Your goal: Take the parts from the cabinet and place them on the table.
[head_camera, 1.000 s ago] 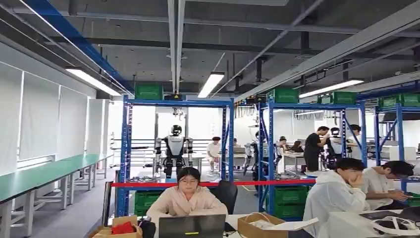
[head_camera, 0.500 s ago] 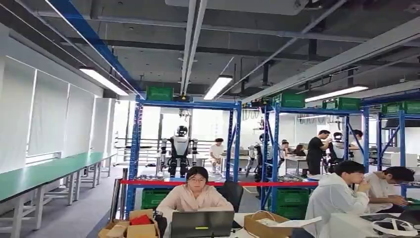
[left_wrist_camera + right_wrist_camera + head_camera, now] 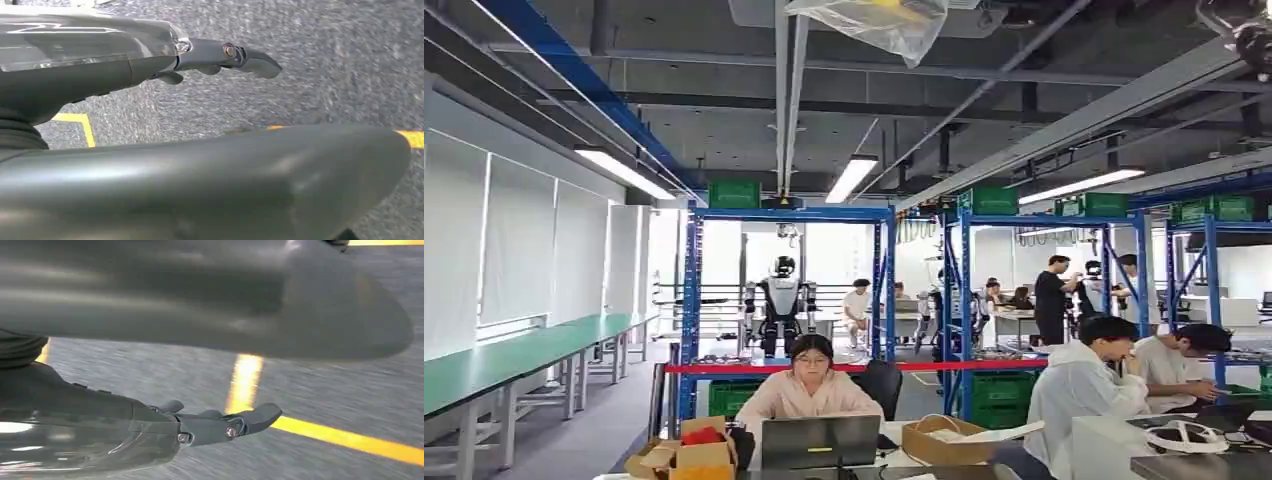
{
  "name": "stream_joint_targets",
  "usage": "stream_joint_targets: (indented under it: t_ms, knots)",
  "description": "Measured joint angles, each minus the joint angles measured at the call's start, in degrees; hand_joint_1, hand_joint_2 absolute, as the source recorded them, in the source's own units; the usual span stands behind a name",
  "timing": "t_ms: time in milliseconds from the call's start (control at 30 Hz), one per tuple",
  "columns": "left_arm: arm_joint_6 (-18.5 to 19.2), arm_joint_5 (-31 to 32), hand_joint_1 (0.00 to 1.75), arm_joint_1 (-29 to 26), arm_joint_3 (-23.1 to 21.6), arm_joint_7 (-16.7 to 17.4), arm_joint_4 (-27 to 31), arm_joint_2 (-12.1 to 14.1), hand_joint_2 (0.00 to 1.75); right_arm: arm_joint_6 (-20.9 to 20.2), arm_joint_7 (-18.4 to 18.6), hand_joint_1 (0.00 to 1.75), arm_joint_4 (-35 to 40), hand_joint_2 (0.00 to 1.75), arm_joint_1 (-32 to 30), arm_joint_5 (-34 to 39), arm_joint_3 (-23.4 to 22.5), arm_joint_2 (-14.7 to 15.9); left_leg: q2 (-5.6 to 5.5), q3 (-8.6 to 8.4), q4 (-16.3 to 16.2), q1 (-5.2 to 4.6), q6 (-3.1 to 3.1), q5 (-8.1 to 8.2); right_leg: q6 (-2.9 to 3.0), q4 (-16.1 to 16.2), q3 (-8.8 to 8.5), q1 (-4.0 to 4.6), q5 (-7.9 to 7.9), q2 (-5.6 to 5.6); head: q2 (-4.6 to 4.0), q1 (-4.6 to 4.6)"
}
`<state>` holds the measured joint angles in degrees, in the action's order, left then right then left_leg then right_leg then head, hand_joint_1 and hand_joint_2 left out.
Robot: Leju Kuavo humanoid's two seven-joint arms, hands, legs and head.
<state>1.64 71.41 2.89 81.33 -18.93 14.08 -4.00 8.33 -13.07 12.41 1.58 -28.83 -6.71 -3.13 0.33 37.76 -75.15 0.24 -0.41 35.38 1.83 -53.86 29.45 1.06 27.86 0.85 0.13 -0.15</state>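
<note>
Atop blue racks (image 3: 789, 213), green crates (image 3: 733, 193); left hand (image 3: 150, 60), right hand (image 3: 150, 435) empty, fingers extended.

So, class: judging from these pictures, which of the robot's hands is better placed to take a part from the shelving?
Neither yet. The left hand and right hand both hang empty over grey floor, and the blue metal shelving stands far off; walking comes first.

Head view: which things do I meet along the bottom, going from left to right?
Green table → cardboard box → laptop → open brown box → person in white → white headset.
</note>
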Motion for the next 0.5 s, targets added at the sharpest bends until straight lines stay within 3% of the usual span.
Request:
stream_joint_targets:
  t_ms: [33, 67, 133, 167, 233, 267, 300, 333, 400, 433, 467, 500]
  knots:
    - [0.02, 0.0, 0.0, 0.05, 0.0, -0.02, 0.02, 0.0, 0.0, -0.29, 1.11, 0.0, -0.31, 0.0, -0.02, -0.02, 0.0, 0.0, 0.0, -1.92, 1.7, 0.05, -0.02, -2.49, -0.13, -0.66, 1.33, -0.03, -0.41, -0.01, 0.0, 0.0]
    - [0.07, 0.02, 0.0, 0.05, 0.0, -0.02, 0.04, 0.02, 0.0, -0.52, 1.92, 0.0, -0.61, 0.0, -0.04, -0.04, 0.0, 0.0, 0.0, -4.82, 5.38, 0.08, 0.01, -4.33, -0.33, -1.41, 2.61, -0.07, -0.79, -0.07, 0.0, 0.0]
    - [0.15, 0.09, 0.0, 0.27, 0.0, -0.06, 0.07, 0.02, 0.0, -0.7, 3.03, 0.0, -0.83, 0.0, -0.24, -0.04, 0.0, 0.0, 0.01, -12.47, 14.94, 0.02, 0.21, -3.23, -0.76, -3.07, 4.28, 0.2, -1.18, -0.21, 0.0, 0.02]
    - [0.2, 0.09, 0.0, 0.41, 0.0, -0.2, 0.09, 0.02, 0.0, -0.9, 3.43, 0.0, -0.94, 0.0, -0.32, -0.04, 0.0, 0.02, -0.03, -14.66, 19.2, 0.03, 0.73, -1.76, -0.98, -3.95, 4.9, 0.33, -1.4, -0.17, 0.0, -0.02]
    - [0.28, 0.26, 0.0, 0.65, 0.0, -0.44, 0.09, 0.0, 0.0, -1.09, 4.06, 0.0, -1.18, 0.0, -0.24, -0.07, -0.04, 0.09, -0.04, -13.89, 19.27, -0.15, 0.92, -1.54, -1.65, -4.26, 5.8, 0.22, -2.54, -0.1, 0.02, -0.02]
    - [0.33, 0.28, 0.0, 0.47, 0.0, -0.42, 0.09, -0.02, 0.0, -1.14, 4.17, 0.0, -1.27, 0.0, -0.46, -0.07, -0.07, 0.2, 0.0, -13.36, 19.3, -0.09, 1.67, -2.12, -2.04, -4.26, 6.13, 0.36, -3.19, -0.23, 0.0, 0.0]
    - [0.35, 0.44, 0.0, 0.48, 0.0, -0.42, 0.09, -0.28, 0.0, -1.14, 4.24, 0.0, -1.51, 0.0, -0.43, -0.07, -0.15, 0.53, 0.31, -12.74, 19.35, 0.19, 2.38, -2.79, -2.41, -4.63, 6.58, 0.1, -2.28, -0.54, 0.0, -0.02]
    - [0.35, 0.5, 0.0, 0.48, 0.0, -0.42, 0.11, -0.22, 0.0, -1.2, 4.32, 0.0, -1.57, 0.0, -0.53, -0.09, -0.15, 0.48, 0.39, -11.98, 19.33, 0.16, 2.83, -3.39, -2.88, -6.0, 7.1, 0.02, 0.77, -0.64, 0.06, -0.07]
    - [0.37, 0.57, 0.0, 0.55, 0.0, -0.46, 0.13, -0.24, 0.0, -1.31, 4.5, 0.0, -1.66, 0.0, -0.8, -0.2, -0.15, 0.48, 0.39, -10.33, 19.29, -0.01, 3.23, -4.9, -3.52, -13.55, 8.6, -0.56, 8.01, -0.67, 0.0, -0.07]
    - [0.37, 0.59, 0.0, 0.55, 0.0, -0.46, 0.13, -0.24, 0.0, -1.33, 4.5, 0.0, -1.66, 0.0, -0.79, -0.24, -0.15, 0.48, 0.43, -9.35, 19.19, -0.1, 3.22, -5.68, -3.77, -18.06, 9.39, -0.72, 10.07, -0.66, 0.0, -0.07]
    - [0.37, 0.59, 0.0, 0.57, 0.0, -0.48, 0.13, -0.24, 0.0, -1.35, 4.5, 0.0, -1.68, 0.0, -0.75, -0.26, -0.15, 0.48, 0.52, -8.38, 19.04, -0.18, 3.18, -6.32, -3.9, -20.85, 9.52, -0.86, 10.03, -0.66, 0.0, -0.09]
    - [0.39, 0.57, 0.0, 0.61, 0.0, -0.55, 0.13, -0.24, 0.0, -1.42, 4.52, 0.0, -1.68, 0.0, -0.75, -0.26, -0.15, 0.48, 0.63, -7.41, 18.88, -0.25, 3.16, -6.9, -4.0, -21.43, 8.67, -1.02, 8.47, -0.66, 0.0, -0.09]
